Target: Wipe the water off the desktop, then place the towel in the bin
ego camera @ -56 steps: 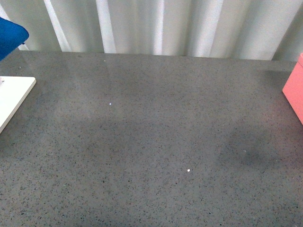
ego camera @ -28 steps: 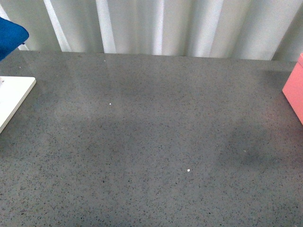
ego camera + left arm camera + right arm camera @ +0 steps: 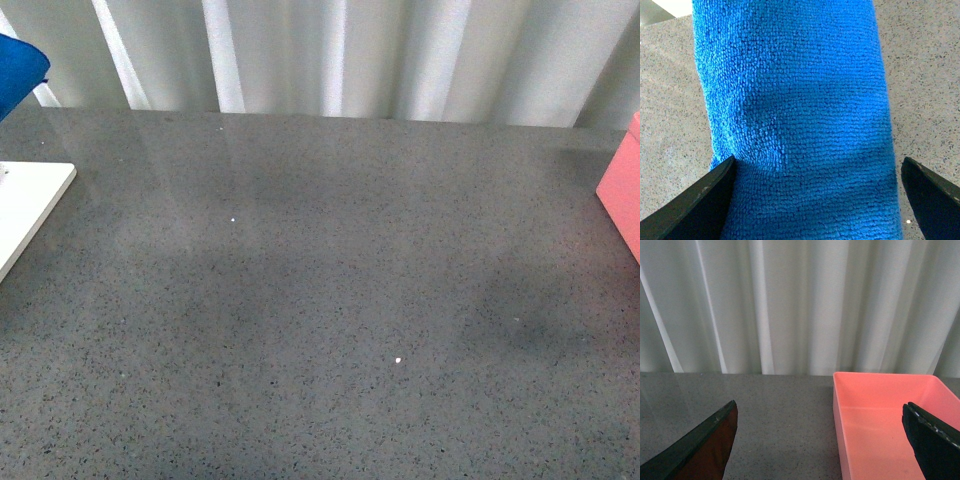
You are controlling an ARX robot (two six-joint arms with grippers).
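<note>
Far on the left side, the left tool point(image 3: 817, 160) is open around the blue towel point(image 3: 795, 100) up above the tabletop point(image 3: 320, 300). The pink bin point(image 3: 880, 375) sits far right, near the right tool point(image 3: 820, 404), which is spread wide and holds nothing.

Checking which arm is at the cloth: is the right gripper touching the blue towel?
Apart. The right wrist view shows the right gripper open with only desktop and pink bin between its fingers; the towel is in the left wrist view.

Bright blue terry towel point(image 3: 795, 115) hangs bunched above the speckled grey desktop point(image 3: 330, 300).
</note>
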